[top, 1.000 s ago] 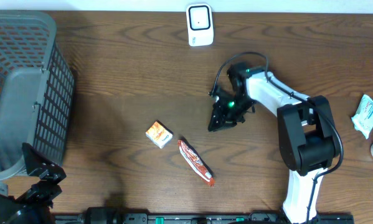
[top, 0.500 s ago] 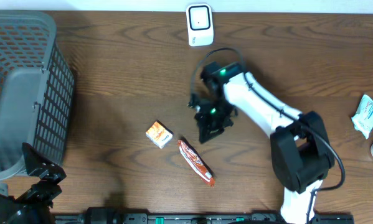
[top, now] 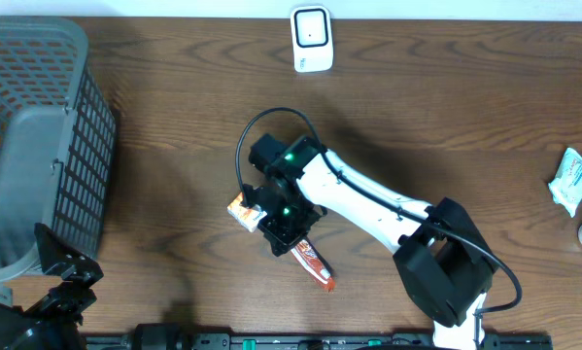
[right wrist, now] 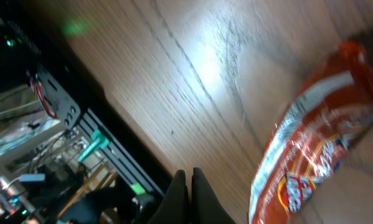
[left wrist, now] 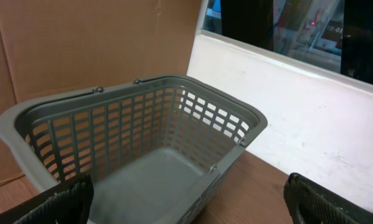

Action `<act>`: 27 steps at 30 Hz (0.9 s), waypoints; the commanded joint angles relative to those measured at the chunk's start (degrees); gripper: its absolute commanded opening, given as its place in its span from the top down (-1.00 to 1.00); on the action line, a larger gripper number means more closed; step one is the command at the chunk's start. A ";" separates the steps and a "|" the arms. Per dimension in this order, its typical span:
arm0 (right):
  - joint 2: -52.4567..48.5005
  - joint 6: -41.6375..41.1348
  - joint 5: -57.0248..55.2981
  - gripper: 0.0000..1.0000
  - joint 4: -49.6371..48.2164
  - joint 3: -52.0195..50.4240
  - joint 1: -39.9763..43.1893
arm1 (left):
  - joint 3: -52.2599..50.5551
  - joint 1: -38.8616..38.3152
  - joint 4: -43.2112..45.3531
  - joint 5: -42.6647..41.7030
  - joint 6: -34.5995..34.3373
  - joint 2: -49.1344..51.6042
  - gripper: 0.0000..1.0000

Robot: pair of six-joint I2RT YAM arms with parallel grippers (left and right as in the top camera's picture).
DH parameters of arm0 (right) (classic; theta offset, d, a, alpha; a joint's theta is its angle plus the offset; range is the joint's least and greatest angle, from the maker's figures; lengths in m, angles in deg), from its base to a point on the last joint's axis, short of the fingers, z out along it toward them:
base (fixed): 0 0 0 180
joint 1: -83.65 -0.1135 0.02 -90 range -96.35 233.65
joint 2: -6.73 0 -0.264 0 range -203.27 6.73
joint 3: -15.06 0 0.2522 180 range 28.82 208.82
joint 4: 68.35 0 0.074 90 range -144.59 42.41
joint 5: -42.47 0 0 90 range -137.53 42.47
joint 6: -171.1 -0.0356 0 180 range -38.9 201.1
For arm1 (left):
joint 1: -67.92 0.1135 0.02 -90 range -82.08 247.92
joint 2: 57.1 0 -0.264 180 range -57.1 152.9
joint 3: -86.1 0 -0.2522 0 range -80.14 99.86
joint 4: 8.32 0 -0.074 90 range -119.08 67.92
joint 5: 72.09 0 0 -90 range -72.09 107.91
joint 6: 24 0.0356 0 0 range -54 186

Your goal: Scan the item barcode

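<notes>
Since a second ago the right arm has swung leftward and toward the near edge of the table. The right gripper is now low over the two small items at mid-table instead of out in open wood to the right of them.

Far to the left of those fingers stands the grey basket. The left wrist view looks straight into it and shows only bare mesh walls and a bare floor, with nothing inside. The left gripper hangs near the basket's front corner with its fingers spread as wide as they go and holding nothing. That looks like a parked pose, out of the working arm's way.

Just left of the right gripper's tips, an orange box lies almost against the gripper body. The right fingers are pressed together with nothing between them. The red snack packet lies flat on the wood just to their right, apart from them, and in the overhead view it runs on diagonally toward the near edge. I judge this packet to be the item to scan. The tips will have to part before they can take it, and a flat, crinkly wrapper may slide rather than lift.

Well beyond the fingers, at the far edge, the white scanner stands with nothing in front of it yet. Far to the right a white-and-green pouch lies near the table's edge.
</notes>
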 commanded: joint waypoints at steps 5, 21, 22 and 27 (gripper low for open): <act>0.83 -2.82 -1.07 0.98 -3.58 -2.84 -1.57 | -0.26 0.13 0.00 0.50 0.07 -0.39 -0.95; 0.83 -5.33 -15.47 0.98 -10.99 -11.19 1.18 | -0.26 0.13 0.00 0.50 0.07 -0.39 -0.96; 0.83 -5.55 -16.61 0.98 -11.19 -11.19 1.81 | -0.26 0.13 0.00 0.50 0.07 -0.39 -0.96; 0.83 -7.10 -18.51 0.98 -12.92 -11.19 5.07 | -0.26 0.13 0.00 0.50 0.07 -0.39 -0.96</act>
